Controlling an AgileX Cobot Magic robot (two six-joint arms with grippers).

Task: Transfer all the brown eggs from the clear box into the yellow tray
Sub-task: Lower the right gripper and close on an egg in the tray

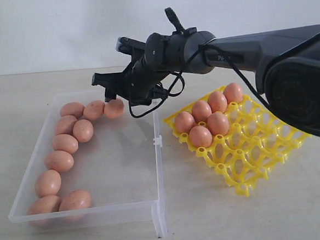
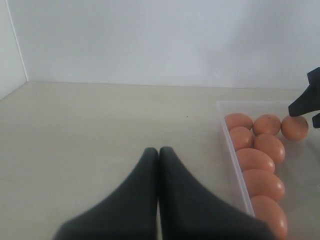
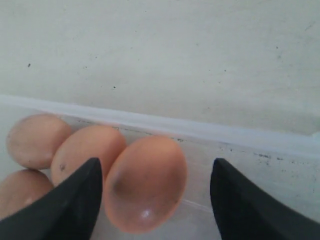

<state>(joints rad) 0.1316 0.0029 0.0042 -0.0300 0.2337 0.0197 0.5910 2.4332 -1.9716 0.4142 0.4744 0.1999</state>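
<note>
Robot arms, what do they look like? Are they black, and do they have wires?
Yes, mostly black and dark grey. The right arm is a thick smooth tube with round joints, tiny pale lettering and a black cable looping under its wrist. The right gripper and left gripper have matte black fingers tapering to rounded tips.

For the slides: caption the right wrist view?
Open right gripper framing a brown egg near the clear box wall.
</note>
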